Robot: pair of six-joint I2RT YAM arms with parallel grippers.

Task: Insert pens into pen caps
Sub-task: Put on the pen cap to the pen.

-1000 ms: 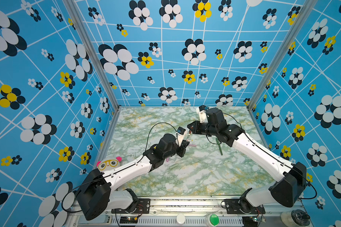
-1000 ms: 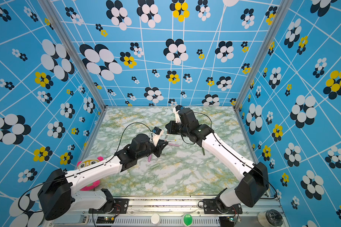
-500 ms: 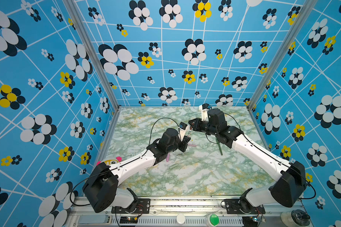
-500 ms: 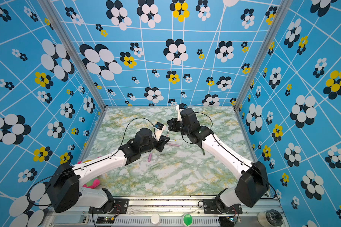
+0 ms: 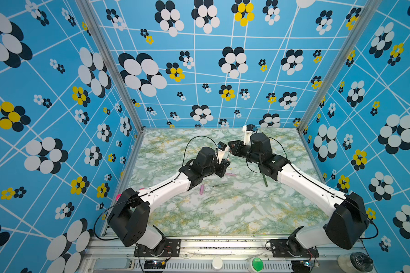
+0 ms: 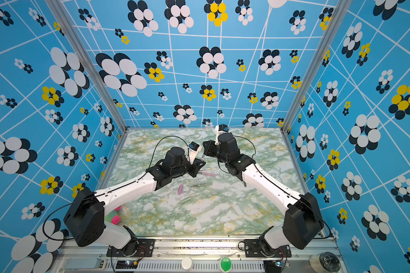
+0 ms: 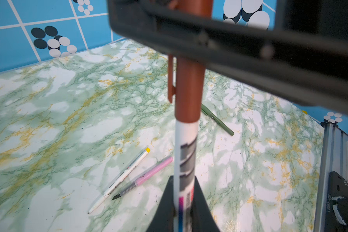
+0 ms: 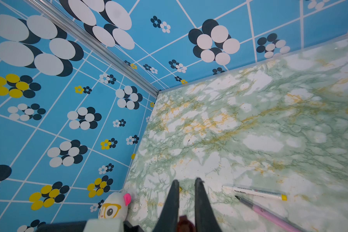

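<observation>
My left gripper is shut on a white printed pen. The pen's far end sits inside the brown pen cap. My right gripper is shut on that cap, deep between its fingers. In both top views the left gripper and right gripper meet above the table's middle. On the marble lie a yellow-ended white pen, a pink pen, a pale grey-green pen, a dark green pen, a pink cap and a pale grey-green cap.
A plush toy with glasses lies at the table's left edge, partly under my left arm. Blue flowered walls close in the left, back and right sides. A metal rail runs along the front.
My left arm has moved a little way back, keeping the pen at the right gripper's cap. The right gripper has also moved back and turned a little.
</observation>
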